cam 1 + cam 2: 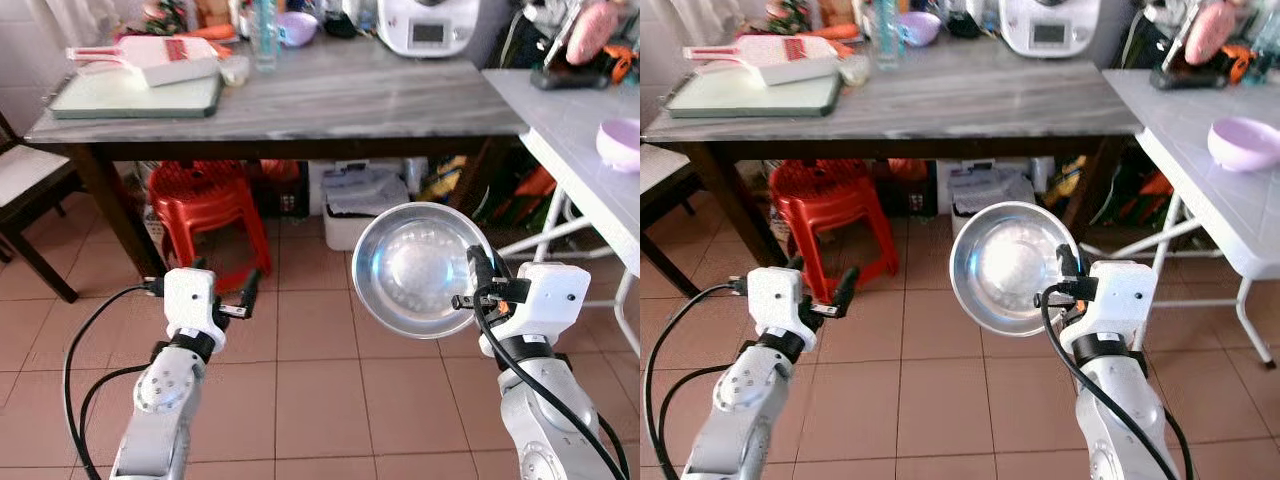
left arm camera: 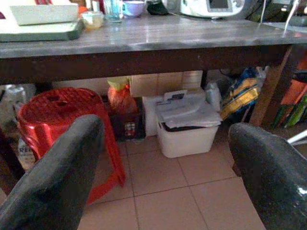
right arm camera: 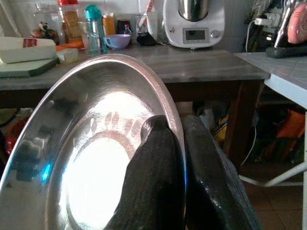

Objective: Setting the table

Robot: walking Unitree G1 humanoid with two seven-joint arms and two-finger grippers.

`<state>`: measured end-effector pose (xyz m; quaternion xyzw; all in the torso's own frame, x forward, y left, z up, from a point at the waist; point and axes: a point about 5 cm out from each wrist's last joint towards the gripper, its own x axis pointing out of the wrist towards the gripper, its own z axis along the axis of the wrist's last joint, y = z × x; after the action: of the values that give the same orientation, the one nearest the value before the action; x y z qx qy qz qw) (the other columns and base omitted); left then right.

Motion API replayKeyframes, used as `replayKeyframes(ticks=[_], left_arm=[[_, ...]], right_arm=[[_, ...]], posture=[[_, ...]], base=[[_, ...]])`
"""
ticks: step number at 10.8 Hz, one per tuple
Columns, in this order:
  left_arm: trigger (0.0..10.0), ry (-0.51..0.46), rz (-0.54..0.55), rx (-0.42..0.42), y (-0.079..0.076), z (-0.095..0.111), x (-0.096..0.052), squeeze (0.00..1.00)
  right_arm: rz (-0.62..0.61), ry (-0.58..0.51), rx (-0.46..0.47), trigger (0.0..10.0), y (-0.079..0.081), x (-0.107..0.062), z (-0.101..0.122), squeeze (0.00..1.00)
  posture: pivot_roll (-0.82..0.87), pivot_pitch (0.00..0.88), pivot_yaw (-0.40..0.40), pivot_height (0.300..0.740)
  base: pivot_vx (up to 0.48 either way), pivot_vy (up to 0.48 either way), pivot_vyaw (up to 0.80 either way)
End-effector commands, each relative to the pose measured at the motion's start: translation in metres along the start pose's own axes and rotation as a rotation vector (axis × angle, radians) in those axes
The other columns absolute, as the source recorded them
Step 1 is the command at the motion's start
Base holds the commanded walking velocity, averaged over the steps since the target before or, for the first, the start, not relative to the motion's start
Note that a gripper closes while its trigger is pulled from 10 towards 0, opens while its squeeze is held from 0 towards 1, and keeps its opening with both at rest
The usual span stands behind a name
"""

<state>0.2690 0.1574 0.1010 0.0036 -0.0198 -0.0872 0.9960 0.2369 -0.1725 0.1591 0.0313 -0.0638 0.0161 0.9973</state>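
Note:
A round steel bowl (image 1: 415, 268) hangs on edge over the tiled floor, its shiny hollow facing me. My right gripper (image 1: 478, 275) is shut on its right rim; in the right wrist view one black finger (image 3: 153, 182) lies inside the bowl (image 3: 91, 158) and the other sits behind the rim. My left gripper (image 1: 240, 295) is held out low on the left, open, with nothing between its fingers (image 2: 57, 177). The grey-topped wooden table (image 1: 330, 95) stands ahead.
A white table (image 1: 580, 130) on the right carries a lilac bowl (image 1: 622, 143). A red stool (image 1: 205, 205) and a white bin (image 1: 365, 205) sit under the wooden table. A green board (image 1: 135, 95) and a white appliance (image 1: 428, 25) rest on top. A dark chair (image 1: 25, 190) stands left.

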Motion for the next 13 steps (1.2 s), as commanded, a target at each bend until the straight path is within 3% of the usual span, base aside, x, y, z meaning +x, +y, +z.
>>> replayKeyframes(ticks=[1,6,11,13], left_arm=[[10.0,-0.001,-0.002,0.01,0.0,0.0,0.001,0.0],[10.0,0.004,-0.012,-0.004,-0.005,-0.002,0.003,0.0],[10.0,0.003,-0.026,-0.012,-0.008,-0.001,0.004,0.0],[10.0,-0.009,-0.035,-0.014,-0.01,0.0,0.005,0.0]], right_arm=[[-0.009,-0.016,-0.001,10.0,-0.003,0.0,0.003,0.0],[-0.006,-0.016,0.001,10.0,-0.002,0.0,0.002,0.0],[-0.015,-0.016,0.006,10.0,-0.003,0.001,0.002,0.0],[-0.021,-0.018,0.011,10.0,-0.002,0.002,0.002,0.0]], posture=[[0.04,0.074,-0.014,0.74],[0.03,0.074,-0.015,0.74],[0.03,0.078,-0.014,0.74],[0.03,0.076,-0.011,0.74]], base=[[0.0,0.0,0.0],[0.0,0.0,0.47],[0.0,0.0,0.0],[0.268,0.0,0.0]])
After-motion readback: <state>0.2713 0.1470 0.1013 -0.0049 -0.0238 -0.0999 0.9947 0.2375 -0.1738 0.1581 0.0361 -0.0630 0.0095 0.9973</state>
